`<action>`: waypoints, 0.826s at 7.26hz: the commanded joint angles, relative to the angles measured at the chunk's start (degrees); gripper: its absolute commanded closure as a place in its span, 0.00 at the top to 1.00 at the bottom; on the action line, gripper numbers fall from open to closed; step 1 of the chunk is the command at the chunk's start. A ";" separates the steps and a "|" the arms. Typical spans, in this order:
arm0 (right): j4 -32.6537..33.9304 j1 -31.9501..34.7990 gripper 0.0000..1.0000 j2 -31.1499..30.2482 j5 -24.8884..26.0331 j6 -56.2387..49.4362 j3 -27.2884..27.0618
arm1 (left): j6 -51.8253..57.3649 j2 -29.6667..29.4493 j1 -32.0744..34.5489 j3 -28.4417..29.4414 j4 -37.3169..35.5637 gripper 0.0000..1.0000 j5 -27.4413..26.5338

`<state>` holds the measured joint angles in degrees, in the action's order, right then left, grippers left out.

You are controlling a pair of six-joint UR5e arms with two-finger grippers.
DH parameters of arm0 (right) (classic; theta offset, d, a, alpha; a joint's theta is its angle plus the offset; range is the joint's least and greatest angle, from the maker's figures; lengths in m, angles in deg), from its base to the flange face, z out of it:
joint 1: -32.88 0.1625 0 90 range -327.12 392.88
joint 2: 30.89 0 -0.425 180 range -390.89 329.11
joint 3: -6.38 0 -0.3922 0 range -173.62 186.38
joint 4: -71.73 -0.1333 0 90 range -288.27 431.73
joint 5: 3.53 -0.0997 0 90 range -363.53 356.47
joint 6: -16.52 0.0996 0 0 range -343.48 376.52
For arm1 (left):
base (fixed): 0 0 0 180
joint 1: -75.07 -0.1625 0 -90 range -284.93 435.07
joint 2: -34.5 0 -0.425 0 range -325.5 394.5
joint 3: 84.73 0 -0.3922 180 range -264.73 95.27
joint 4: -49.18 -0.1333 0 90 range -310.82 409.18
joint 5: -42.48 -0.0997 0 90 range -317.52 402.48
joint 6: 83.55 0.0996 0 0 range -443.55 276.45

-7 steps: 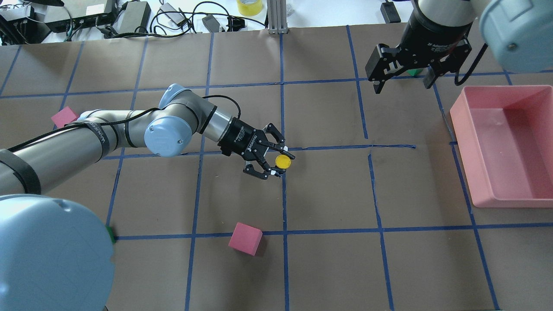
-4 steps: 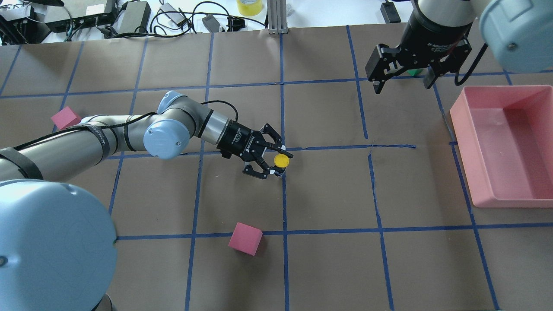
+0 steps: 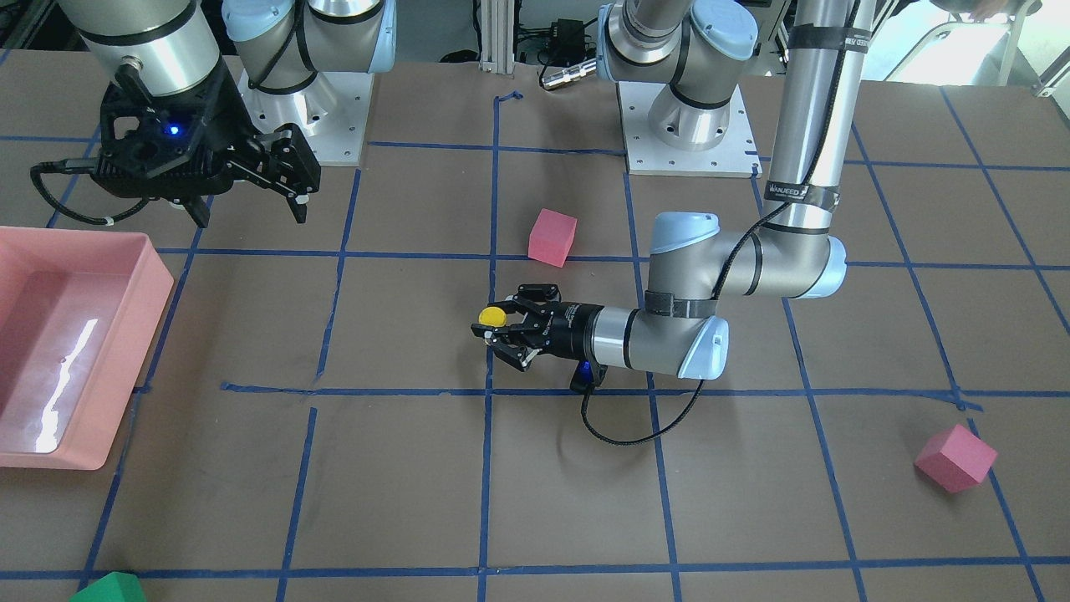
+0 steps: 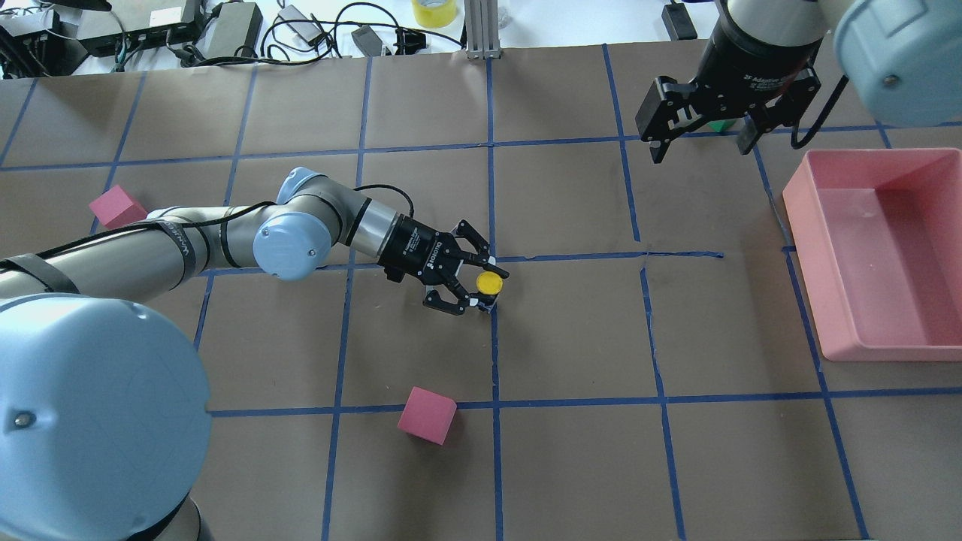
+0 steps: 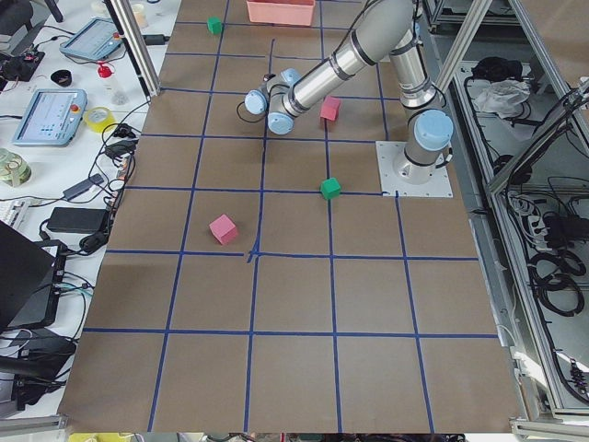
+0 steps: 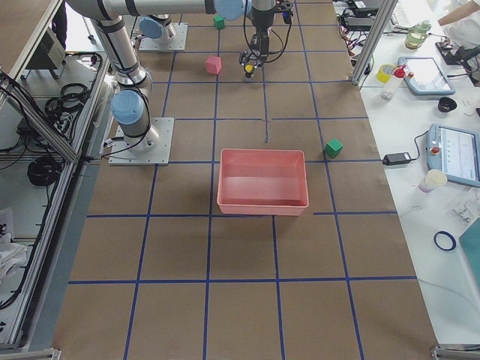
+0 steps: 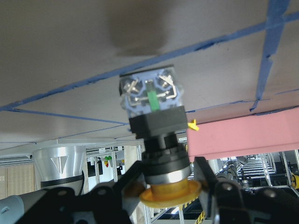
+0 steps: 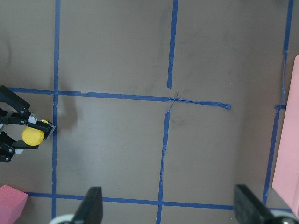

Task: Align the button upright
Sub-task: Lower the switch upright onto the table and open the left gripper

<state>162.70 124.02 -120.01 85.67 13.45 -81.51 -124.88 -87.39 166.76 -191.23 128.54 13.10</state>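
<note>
The button has a yellow cap on top and a black body. My left gripper is shut on it near the table's middle, by a blue tape crossing. The arm lies low and nearly level over the table. In the left wrist view the button points its silvery terminal block at the brown table, with fingers on both sides of its collar. I cannot tell if it touches the table. It also shows in the front view. My right gripper hangs open and empty at the far right.
A pink cube lies near the front centre and another at the far left. A pink bin stands at the right edge. A green cube sits behind the right gripper. Cables and boxes line the far edge.
My left arm has kept nearly the same pose over the table, and the gripper with the button has shifted slightly down. The right arm has not moved.
</note>
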 commanded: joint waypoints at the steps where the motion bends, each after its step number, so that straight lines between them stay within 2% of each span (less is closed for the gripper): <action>1: 0.00 0.00 1.00 0.00 0.01 0.00 0.00 | -0.33 -0.36 -0.10 -0.11 0.01 0.54 0.37; 2: 0.00 0.00 1.00 0.00 0.01 0.00 0.00 | -0.33 -0.28 -0.10 -0.02 0.01 0.71 0.29; 3: -0.09 0.00 1.00 0.00 0.01 0.00 -0.09 | -0.41 -0.28 -0.10 -0.02 0.01 0.80 0.29; 6: 0.00 0.00 1.00 0.00 0.01 0.00 0.00 | -7.60 3.22 -1.77 0.94 -0.86 0.89 -1.73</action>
<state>162.65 124.02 -120.01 85.68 13.45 -81.52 -129.50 -86.00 165.77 -190.72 128.18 12.42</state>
